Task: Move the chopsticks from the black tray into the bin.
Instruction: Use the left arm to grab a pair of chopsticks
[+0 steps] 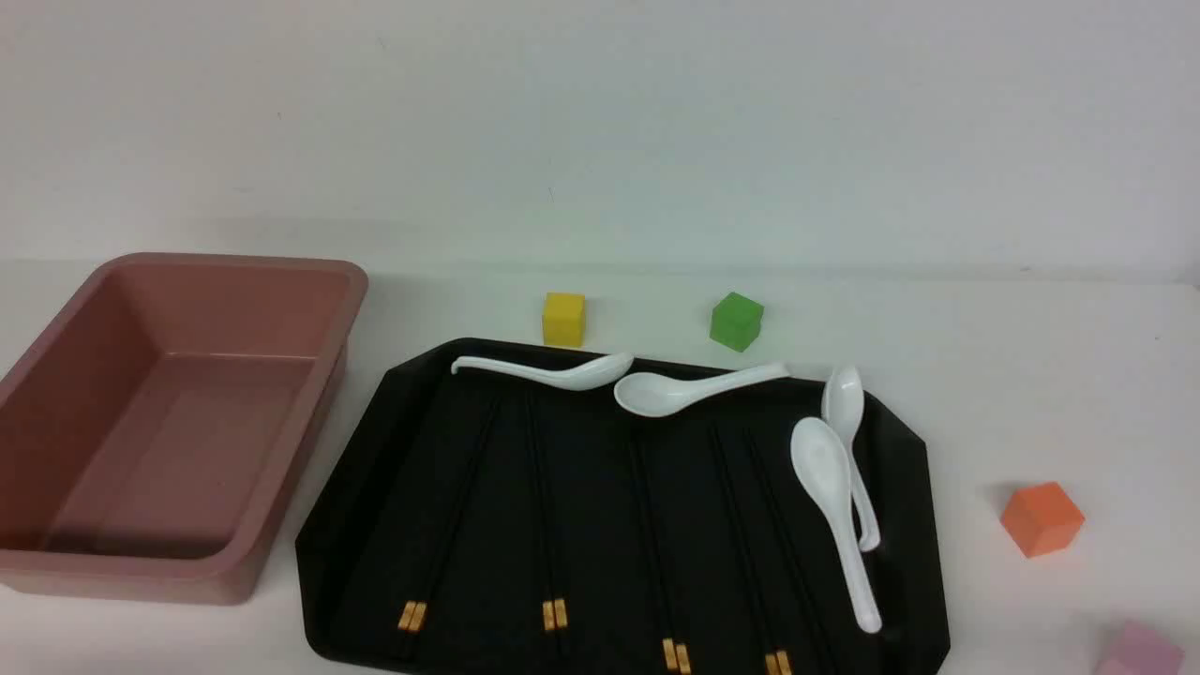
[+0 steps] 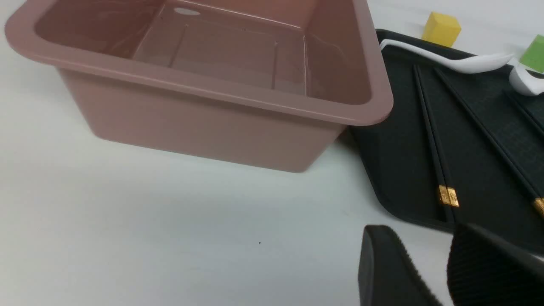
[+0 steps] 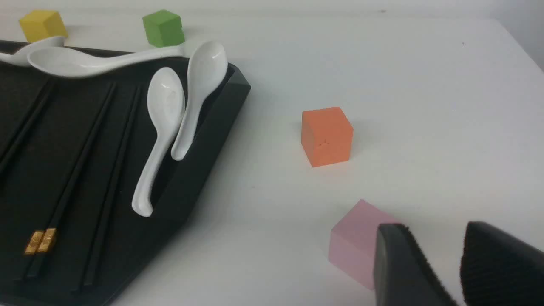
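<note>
Several pairs of black chopsticks (image 1: 554,614) lie lengthwise in the black tray (image 1: 600,525), gold bands toward me. The dusty-pink bin (image 1: 234,562) stands empty just left of the tray. Neither gripper shows in the front view. In the left wrist view my left gripper (image 2: 423,238) is open and empty, above the table just short of the tray's near left corner (image 2: 395,161), close to the leftmost chopsticks pair (image 2: 429,127) and the bin (image 2: 212,114). In the right wrist view my right gripper (image 3: 435,238) is open and empty, right of the tray (image 3: 204,140) and its chopsticks (image 3: 40,241).
Several white soup spoons (image 1: 830,487) lie along the tray's far and right sides. A yellow block (image 1: 563,318) and a green block (image 1: 736,321) sit behind the tray. An orange block (image 1: 1041,517) and a pink block (image 3: 355,242) sit right of it, the pink one beside my right gripper.
</note>
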